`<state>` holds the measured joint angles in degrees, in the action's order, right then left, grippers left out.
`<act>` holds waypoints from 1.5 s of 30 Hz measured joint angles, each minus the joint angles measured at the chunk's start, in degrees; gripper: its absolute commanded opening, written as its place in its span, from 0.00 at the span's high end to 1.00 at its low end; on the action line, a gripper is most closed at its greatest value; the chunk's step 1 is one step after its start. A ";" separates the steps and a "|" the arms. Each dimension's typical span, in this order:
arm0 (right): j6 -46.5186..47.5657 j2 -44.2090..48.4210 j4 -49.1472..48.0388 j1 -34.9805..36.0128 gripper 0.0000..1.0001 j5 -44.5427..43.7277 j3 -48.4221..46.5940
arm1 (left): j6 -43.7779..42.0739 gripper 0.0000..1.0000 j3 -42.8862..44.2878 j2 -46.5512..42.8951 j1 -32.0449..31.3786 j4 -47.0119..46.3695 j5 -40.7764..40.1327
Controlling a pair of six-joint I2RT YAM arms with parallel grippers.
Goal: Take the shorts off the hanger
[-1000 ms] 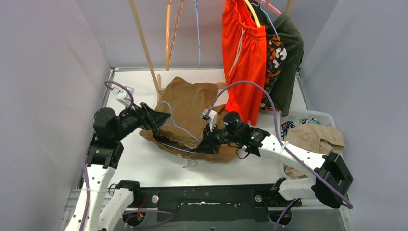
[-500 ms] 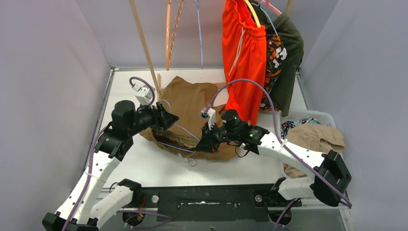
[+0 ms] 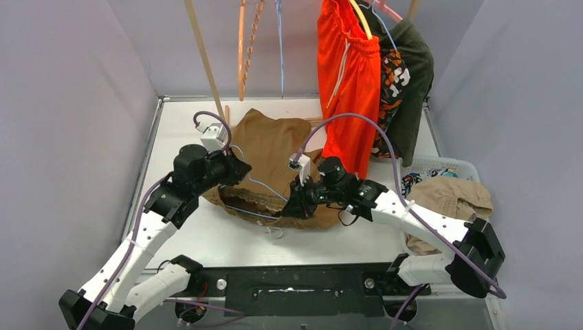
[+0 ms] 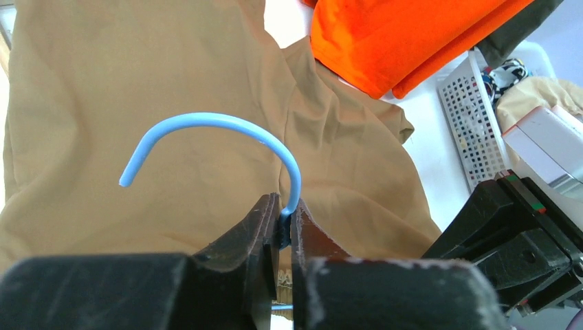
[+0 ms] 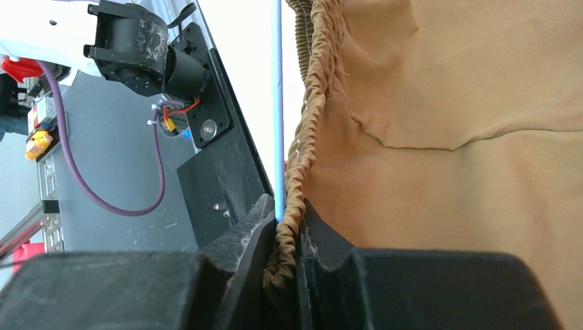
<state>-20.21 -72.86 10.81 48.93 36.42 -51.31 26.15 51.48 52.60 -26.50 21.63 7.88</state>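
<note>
Left wrist view: the left jaws are pressed together on the thin stem of the blue hanger [image 4: 227, 130], just below the spot where its hook curls up and over toward 10 o'clock. Behind the hook the brown shorts [image 4: 137, 82] fill the frame, lying flat and creased. The hem of the orange-red shorts [image 4: 405, 34] hangs down at 1 o'clock, and the white perforated basket [image 4: 467, 117] sits at 3 o'clock. In the right wrist view the right jaws pinch the gathered waistband [image 5: 306, 137] of the brown shorts. The ruffled elastic runs straight up from between them toward 12 o'clock, with a blue wire of the hanger just beside it on the 9 o'clock side. From the top external view, the brown shorts lie spread in the middle of the white worktop [image 3: 206, 237] with the hanger wire across their near half. The left jaws are at their 9 o'clock edge and the right jaws at their 5 o'clock edge. At 1 o'clock from them the orange-red shorts hang from the rail, with the camouflage shorts [image 3: 393, 75] and the dark green shorts [image 3: 416, 82] just beyond. The beige shorts [image 3: 450, 196] rest in the basket at 3 o'clock. A bare orange hanger [image 3: 242, 55] hangs at 12 o'clock beside a slanted wooden pole [image 3: 203, 58].
</note>
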 measured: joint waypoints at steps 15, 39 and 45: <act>-3.85 10.12 2.97 4.61 0.98 -10.16 -12.44 | -0.35 1.00 27.82 1.20 -0.63 15.43 0.00; -8.63 17.99 -1.05 6.97 0.97 -22.03 -12.39 | 2.36 1.00 34.14 -0.33 -0.70 9.94 11.17; -5.88 13.09 6.64 7.02 0.77 -27.19 -13.00 | 1.14 1.00 23.41 -2.21 -0.39 8.50 5.84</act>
<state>-26.09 -59.77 17.45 55.94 9.23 -64.31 27.29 74.89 50.39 -26.89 30.13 13.72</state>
